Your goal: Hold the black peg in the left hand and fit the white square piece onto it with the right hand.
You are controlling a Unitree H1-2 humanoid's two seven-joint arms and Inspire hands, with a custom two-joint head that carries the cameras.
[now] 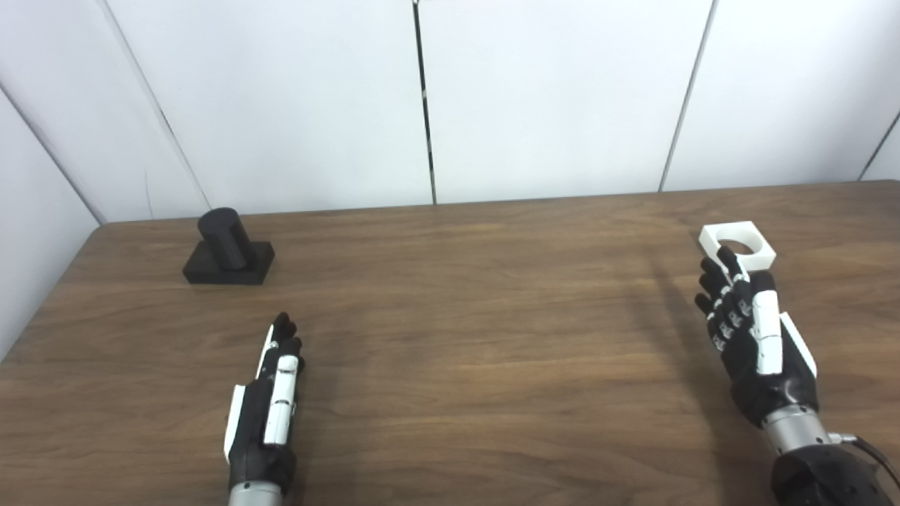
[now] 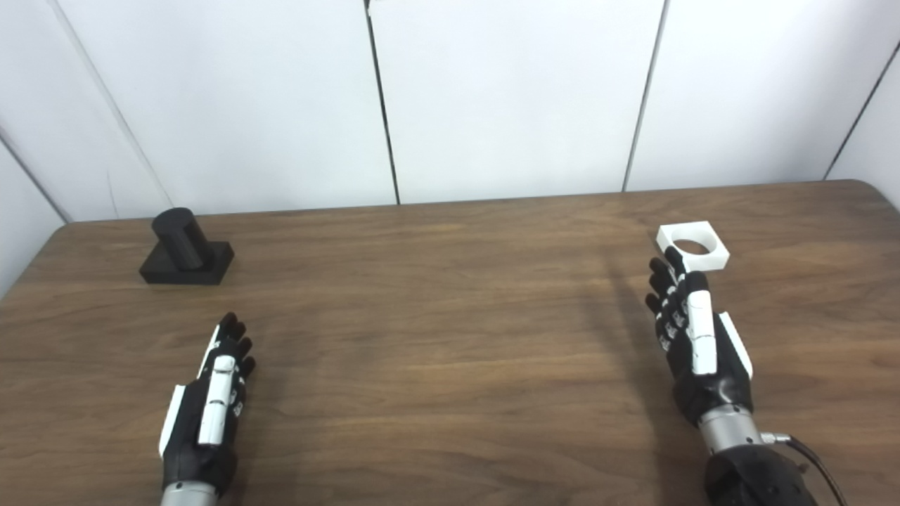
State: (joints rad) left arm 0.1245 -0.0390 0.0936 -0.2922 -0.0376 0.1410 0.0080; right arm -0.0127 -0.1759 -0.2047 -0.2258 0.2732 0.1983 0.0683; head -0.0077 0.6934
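The black peg [image 1: 228,249], a short cylinder on a square black base, stands on the wooden table [image 1: 450,351] at the far left. My left hand [image 1: 271,404] hovers well in front of it, fingers straight and together, holding nothing. At the far right lies the white square piece [image 1: 737,245] with a round hole through it. My right hand [image 1: 756,337] is just in front of that piece, fingers extended, its fingertips [image 1: 724,260] overlapping the piece's near edge in both views. Whether they touch it I cannot tell. Neither hand grips anything.
White wall panels [image 1: 548,98] rise behind the table's far edge. The table's left edge runs close past the peg, and its rounded right corner [image 2: 875,186] shows in the right eye view. A cable [image 2: 808,450] trails from my right wrist.
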